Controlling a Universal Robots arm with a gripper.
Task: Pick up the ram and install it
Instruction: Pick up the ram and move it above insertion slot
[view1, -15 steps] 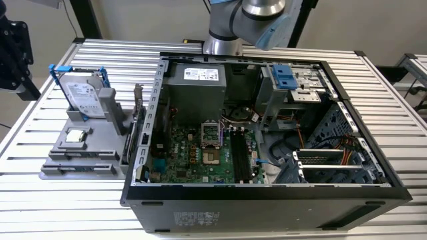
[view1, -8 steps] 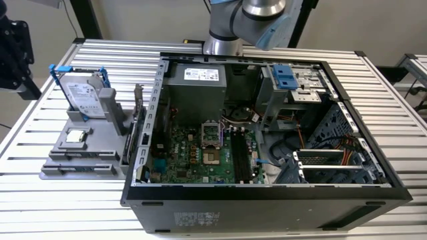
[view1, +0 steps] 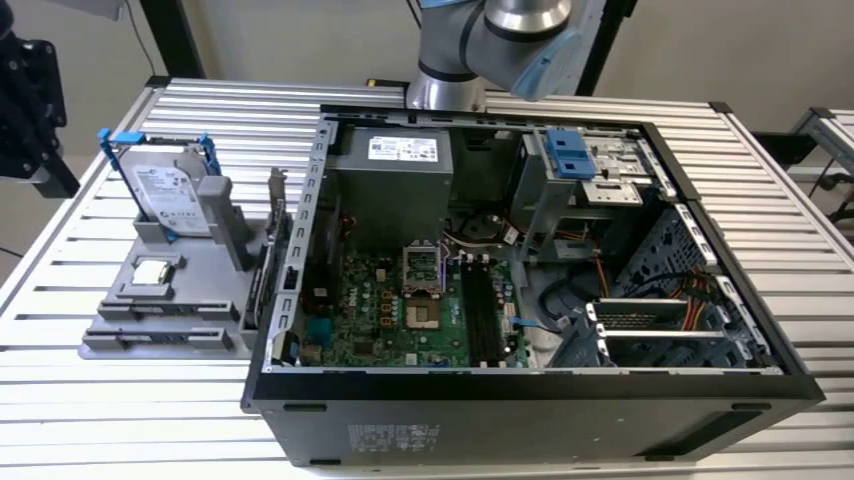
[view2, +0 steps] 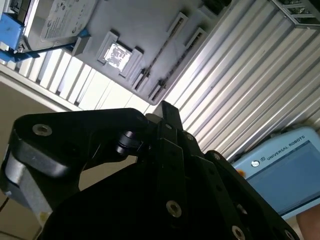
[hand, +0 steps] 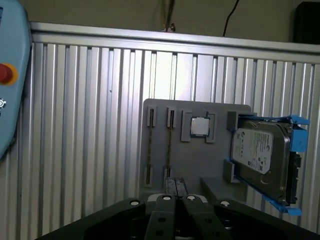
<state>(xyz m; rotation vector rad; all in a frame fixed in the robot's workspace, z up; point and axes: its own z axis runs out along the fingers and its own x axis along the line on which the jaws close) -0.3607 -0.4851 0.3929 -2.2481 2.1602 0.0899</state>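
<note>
The ram (hand: 169, 145) is a thin stick standing on edge in a slot of the grey holder (hand: 160, 112), with a second thin stick (hand: 149, 145) parallel beside it. In the second wrist view the ram (view2: 161, 52) shows as a thin dark line on the same holder (view2: 145, 20). In the exterior view that holder (view1: 134, 340) lies on the table at the exterior view's left of the open computer case (view1: 534, 390). My gripper (hand: 175, 186) hangs well clear of the holder, its black fingers together with nothing between them; it also shows in the second wrist view (view2: 167, 112).
On the holder sit a small square silver chip (hand: 200, 127) and a silver hard drive in a blue frame (hand: 262, 160). The case shows a green motherboard (view1: 387, 310) with long black slots (view1: 481, 310). A blue teach pendant (view2: 280, 175) lies on the ribbed table (hand: 90, 125).
</note>
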